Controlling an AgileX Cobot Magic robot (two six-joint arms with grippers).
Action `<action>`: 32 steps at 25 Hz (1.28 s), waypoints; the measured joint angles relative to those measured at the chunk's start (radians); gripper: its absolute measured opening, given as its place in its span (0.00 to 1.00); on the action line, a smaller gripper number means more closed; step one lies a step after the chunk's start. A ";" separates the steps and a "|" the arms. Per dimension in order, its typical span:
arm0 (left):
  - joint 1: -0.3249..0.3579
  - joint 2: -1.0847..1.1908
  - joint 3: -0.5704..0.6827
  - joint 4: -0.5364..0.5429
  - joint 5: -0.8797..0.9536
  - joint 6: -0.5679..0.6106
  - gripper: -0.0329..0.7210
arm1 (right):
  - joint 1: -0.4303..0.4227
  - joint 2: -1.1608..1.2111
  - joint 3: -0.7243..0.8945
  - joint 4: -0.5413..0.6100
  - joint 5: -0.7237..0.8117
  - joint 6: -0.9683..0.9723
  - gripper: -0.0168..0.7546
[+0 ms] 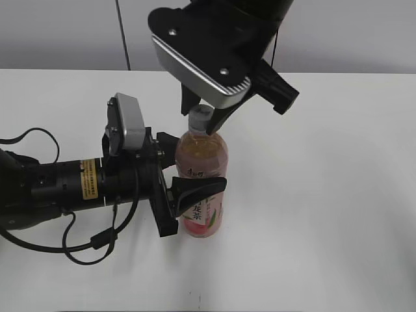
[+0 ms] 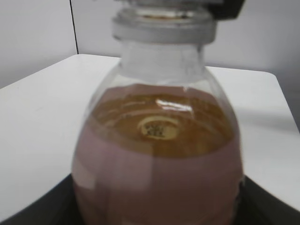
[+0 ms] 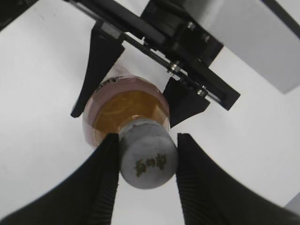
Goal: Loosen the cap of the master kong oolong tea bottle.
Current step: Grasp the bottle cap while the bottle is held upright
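White table [image 1: 338,195], bare but for the bottle and cables [image 1: 84,247]. We see left gripper [image 1: 188,172] clamping the upright master kong oolong tea bottle [image 1: 203,159]; right gripper [image 3: 146,161] straddles the cap [image 3: 149,161] (seemingly touching, blurry).

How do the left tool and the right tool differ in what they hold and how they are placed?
The left tool comes from the side and clamps the bottle at its body; the right tool comes from above and sits around the cap. The left tool's fingers lie level, the right tool's point down. Both are black and on the same upright bottle.
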 joint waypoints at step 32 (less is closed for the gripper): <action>-0.003 0.000 -0.006 -0.013 0.008 -0.012 0.62 | 0.009 -0.008 -0.005 -0.090 -0.022 -0.938 0.38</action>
